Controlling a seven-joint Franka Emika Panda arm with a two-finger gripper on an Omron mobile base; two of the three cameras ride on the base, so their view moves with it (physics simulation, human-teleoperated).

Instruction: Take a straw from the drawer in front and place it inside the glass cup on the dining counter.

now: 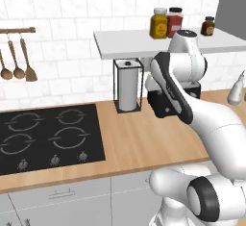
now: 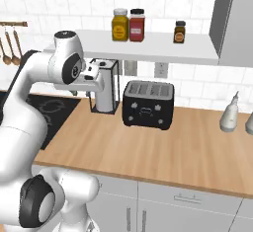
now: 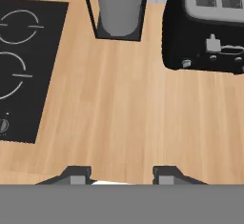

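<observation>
My gripper (image 3: pixel 121 175) hangs above the bare wood of the wall counter (image 3: pixel 128 113). Its two dark fingertips (image 3: pixel 78 173) stand apart with nothing between them, so it is open. In the right base view the hand (image 2: pixel 92 74) is raised in front of the paper towel holder (image 2: pixel 105 85). Below the counter edge are shut light-grey drawer fronts with slim bar handles (image 1: pixel 62 194) (image 2: pixel 190 198); I cannot tell which one is the drawer of the task. The straw, the glass cup and the dining counter are out of view.
A black hob (image 1: pixel 48 136) lies on the counter's left. A black toaster (image 2: pixel 148 103) stands at the back beside the towel holder. Jars (image 2: pixel 128 24) sit on a white shelf above. A grey pump bottle (image 2: pixel 230 113) stands far right. Utensils (image 1: pixel 18 59) hang on the wall.
</observation>
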